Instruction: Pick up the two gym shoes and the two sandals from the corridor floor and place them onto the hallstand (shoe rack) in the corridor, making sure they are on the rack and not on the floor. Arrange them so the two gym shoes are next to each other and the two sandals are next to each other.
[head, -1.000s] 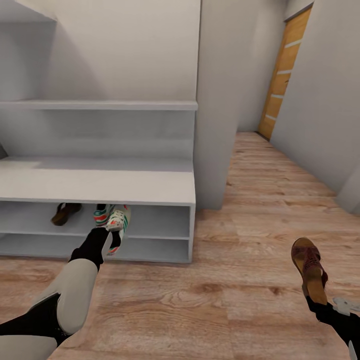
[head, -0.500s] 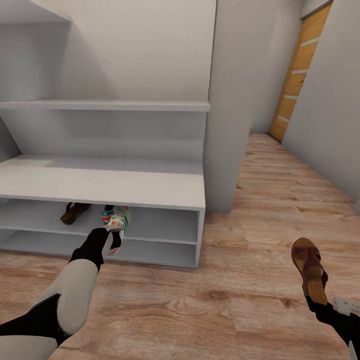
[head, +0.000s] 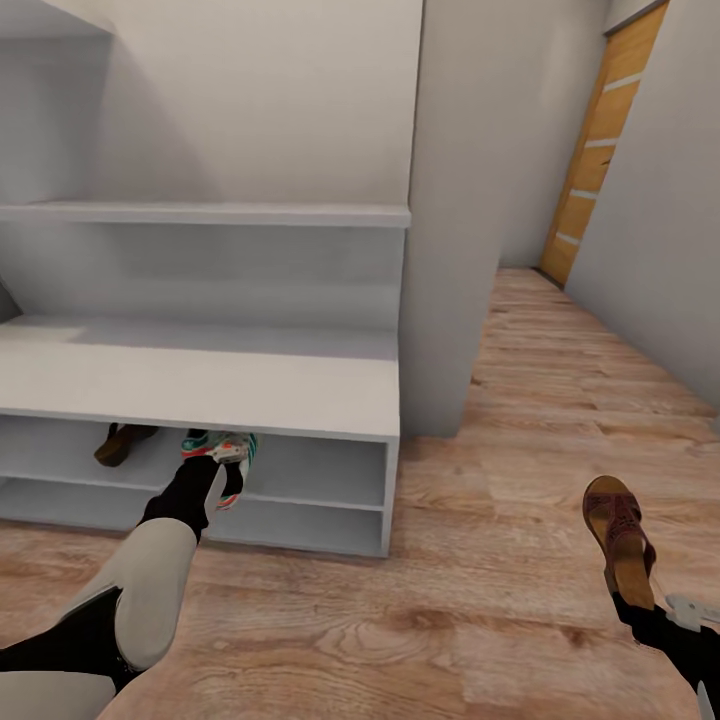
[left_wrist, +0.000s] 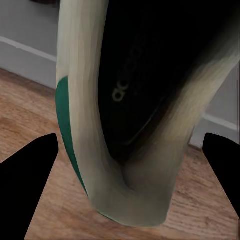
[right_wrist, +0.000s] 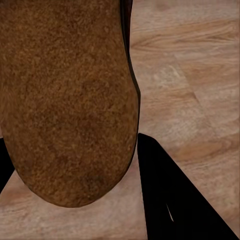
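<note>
Risk starts at the left side of the hallstand (head: 300, 400), where one sandal (head: 118, 442) already sits in the upper open tier, toward its left end. Just right of it the left gripper (head: 222, 478) holds a gym shoe (head: 232, 462) at the tier's front edge, and another gym shoe (head: 200, 443) shows just behind it inside the tier. In the left wrist view the fingers (left_wrist: 27, 172) stand on either side of the shoe's heel, closed on it as far as I can judge. The opening under the top board is low, so the shoe could catch that board or the tier's front lip on the way in and twist in the grip. Pushed too far left, it could knock the parked sandal or shove the other sneaker deeper. Released while half over the lip, it would likely tip out onto the corridor floor (head: 480, 560).

Well to the right, clear of the hallstand's right end and above the floor, the right gripper (head: 640, 605) carries the second sandal (head: 620, 535), toe pointing away from the robot. The right wrist view shows its tan sole pressed against one dark finger (right_wrist: 170, 195), so the fingers appear clamped on it. That sandal belongs beside its mate at the far left, beyond both sneakers, so reaching across risks brushing them, and the right arm could cross the left one.
</note>
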